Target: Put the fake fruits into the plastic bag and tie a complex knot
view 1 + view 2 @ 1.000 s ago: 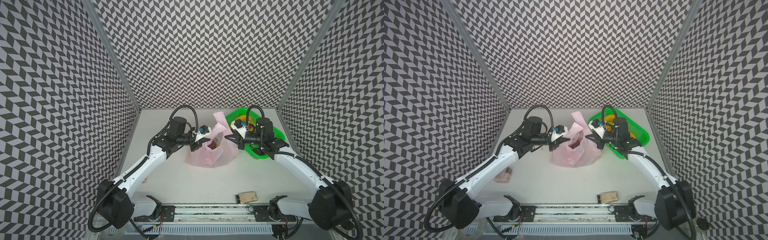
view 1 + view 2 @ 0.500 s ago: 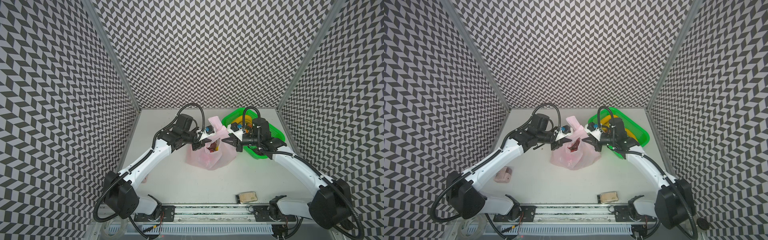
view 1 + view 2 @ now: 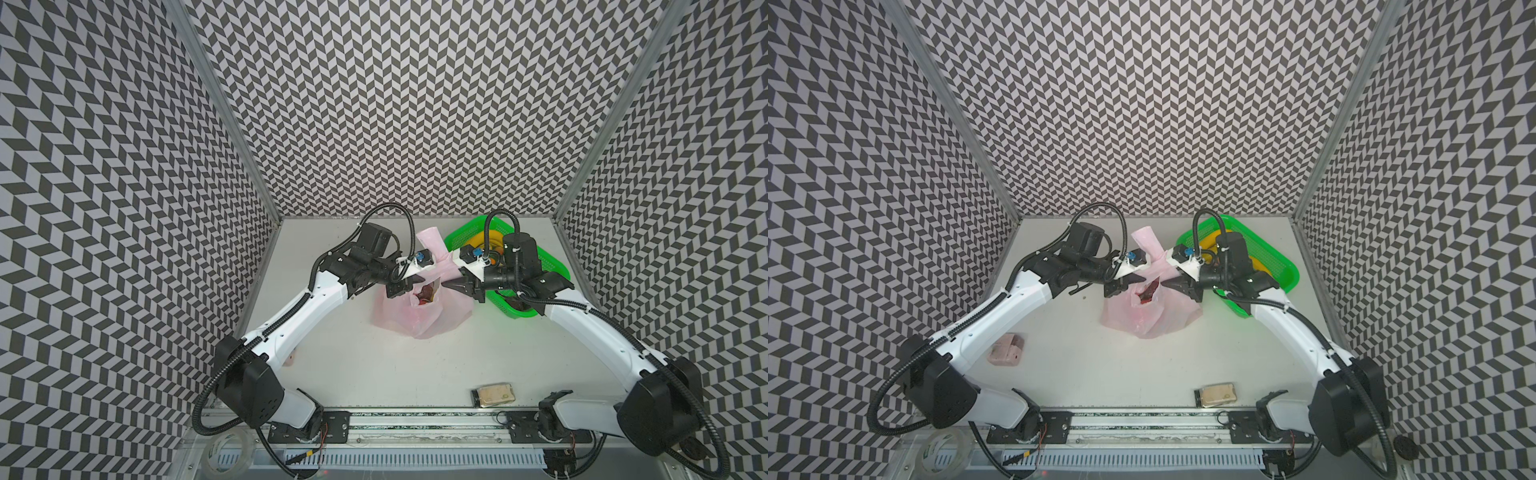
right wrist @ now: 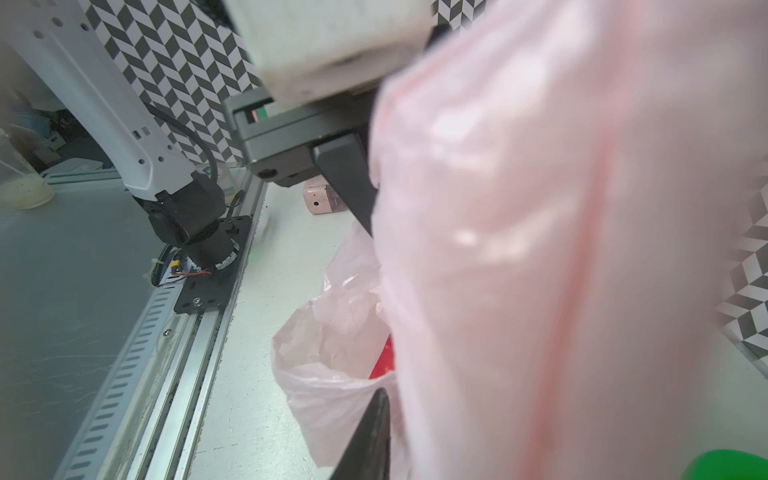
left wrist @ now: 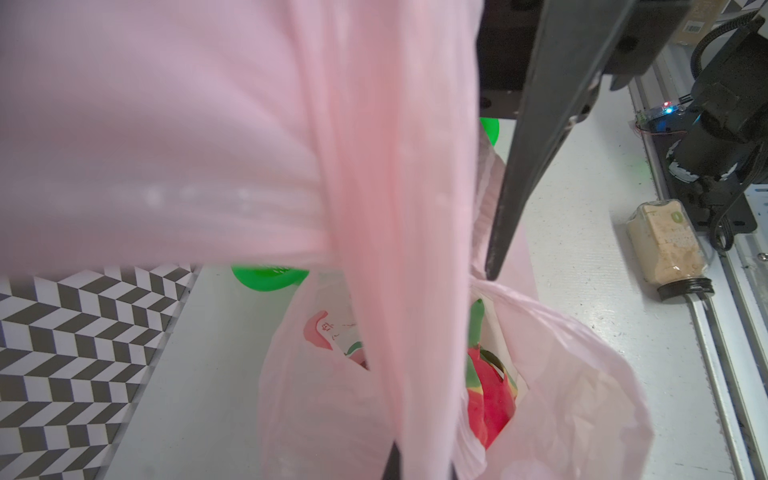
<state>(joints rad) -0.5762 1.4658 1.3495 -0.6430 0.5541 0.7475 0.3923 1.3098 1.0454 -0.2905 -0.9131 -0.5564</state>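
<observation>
The pink plastic bag sits mid-table with its mouth open. Inside lie fake fruits, red in both top views; a pink, green-tipped dragon fruit shows in the left wrist view. My left gripper is shut on a bag handle at the mouth's left side. My right gripper meets the right side, where a handle drapes over it and hides one finger; the other finger shows. A loose handle end stands up behind. More yellow fruit lies in the basket.
A green mesh basket stands at the back right under my right arm. A jar of tan powder lies near the front rail. A pink block sits front left. A tape roll lies below the table's edge.
The right gripper has drawn in toward the left one over the bag. The left arm has swung in further toward the bag.
</observation>
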